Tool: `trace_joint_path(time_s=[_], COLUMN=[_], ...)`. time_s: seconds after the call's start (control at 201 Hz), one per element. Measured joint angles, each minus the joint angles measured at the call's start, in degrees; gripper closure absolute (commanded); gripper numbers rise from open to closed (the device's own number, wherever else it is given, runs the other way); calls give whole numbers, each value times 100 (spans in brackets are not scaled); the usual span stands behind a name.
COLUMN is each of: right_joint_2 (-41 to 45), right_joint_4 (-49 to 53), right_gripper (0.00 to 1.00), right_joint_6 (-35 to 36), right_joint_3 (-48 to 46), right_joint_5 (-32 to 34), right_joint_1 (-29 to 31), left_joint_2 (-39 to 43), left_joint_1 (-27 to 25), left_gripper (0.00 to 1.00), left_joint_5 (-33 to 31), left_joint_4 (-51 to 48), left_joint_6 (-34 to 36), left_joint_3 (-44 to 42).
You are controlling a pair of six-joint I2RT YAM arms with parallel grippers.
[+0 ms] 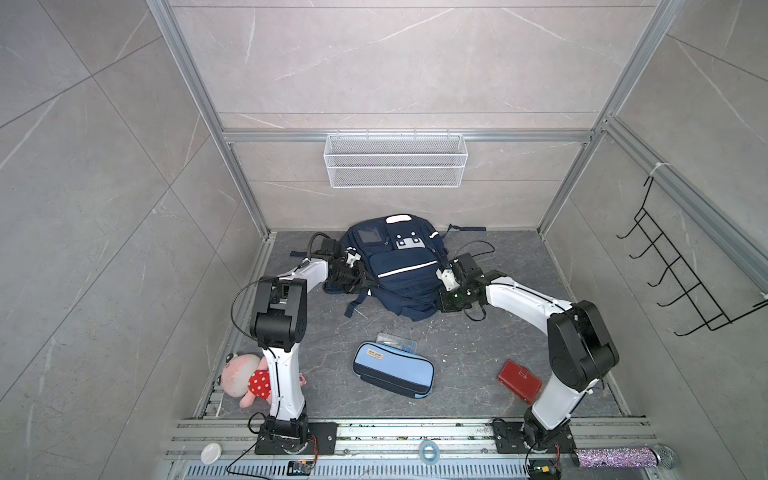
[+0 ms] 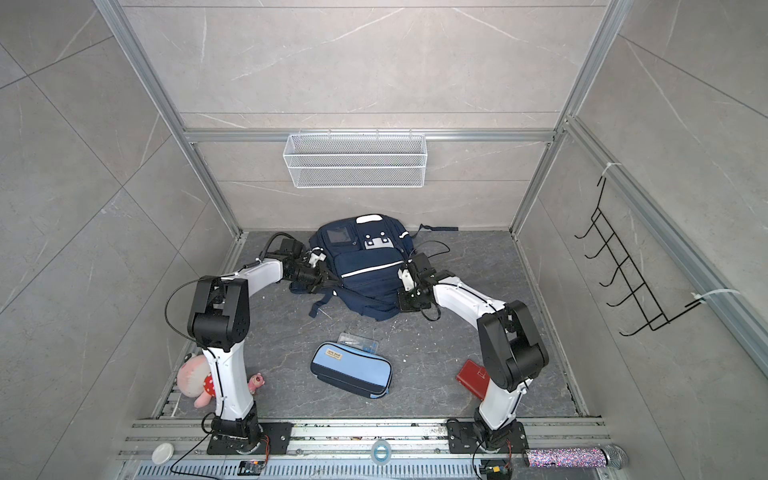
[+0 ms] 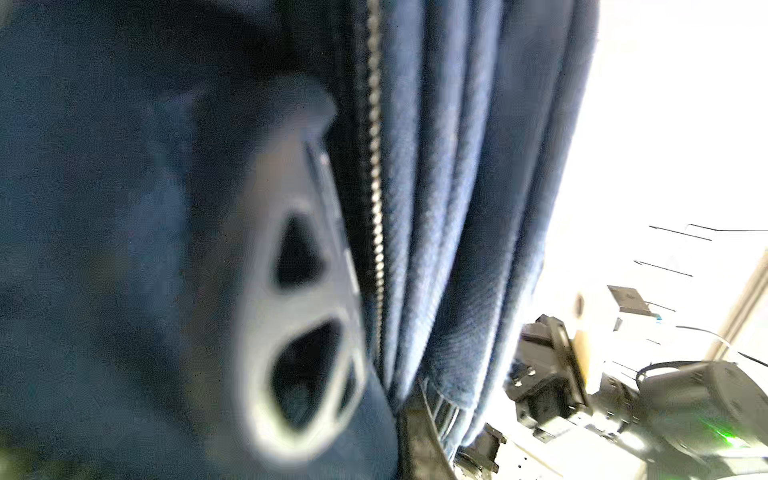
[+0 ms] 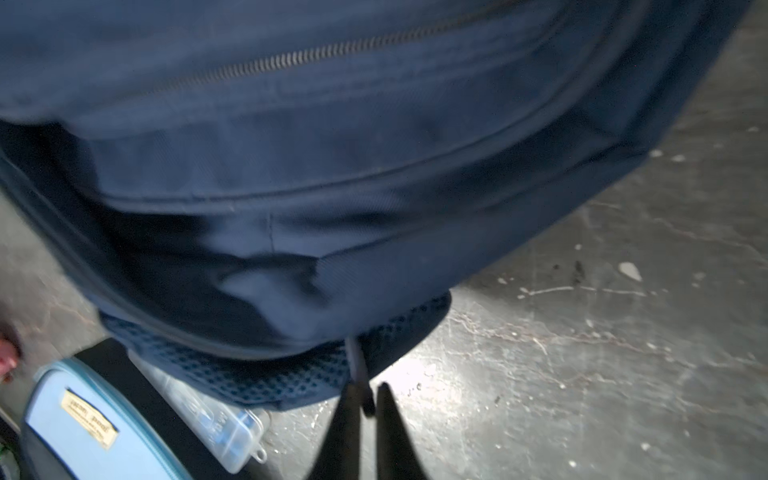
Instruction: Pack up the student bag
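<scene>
Navy student bag [image 1: 399, 274] lies front up at the back middle of the dark work surface, between the two arms.

Far left, a pink plush toy [image 1: 243, 378] lies near the front edge, partly hidden by the left arm and not yet packed.

The left gripper [image 1: 362, 280] meets the bag's left side. In the left wrist view its fingers [image 3: 291, 291] are pressed together on what looks like a fold of fabric beside a zip, probably to steady the bag while a zip is worked.

Front centre, a light-blue pencil case [image 1: 392, 370] and a clear plastic box [image 1: 397, 340] lie well apart from the bag.

The right gripper [image 4: 368, 395] is at the bag's lower right corner. A thin grey zip pull [image 4: 358, 361] lies between its fingertips, which stand a sliver apart. Whether they grip it cannot be told.

Far right, a red wallet [image 1: 519, 380] lies beside the right arm.
</scene>
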State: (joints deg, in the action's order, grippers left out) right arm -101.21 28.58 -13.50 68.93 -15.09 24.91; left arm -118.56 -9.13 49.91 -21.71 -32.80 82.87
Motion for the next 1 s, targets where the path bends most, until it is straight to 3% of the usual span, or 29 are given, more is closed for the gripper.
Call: trace_joint_path(time_s=[0.095, 0.189, 0.563, 0.767, 0.996], right_joint_2=[-39, -105, -535, -680, -625], right_joint_4=[28, 44, 431, 675, 872], right_gripper=[59, 55, 59, 68, 68], right_joint_6=[140, 234, 568, 870, 1161], right_joint_3=[44, 166, 831, 999, 992], right_joint_5=[-81, -129, -142, -136, -11], right_joint_1=[0, 0, 0, 0, 22], left_joint_2=[0, 0, 0, 0, 0], left_joint_1=[46, 70, 131, 179, 254], left_gripper=[100, 100, 100, 100, 100], left_joint_5=[122, 177, 337, 433, 474], left_joint_4=[184, 282, 573, 763, 955], left_joint_6=[-22, -24, -216, -302, -367], left_joint_3=[-105, -160, -286, -367, -483])
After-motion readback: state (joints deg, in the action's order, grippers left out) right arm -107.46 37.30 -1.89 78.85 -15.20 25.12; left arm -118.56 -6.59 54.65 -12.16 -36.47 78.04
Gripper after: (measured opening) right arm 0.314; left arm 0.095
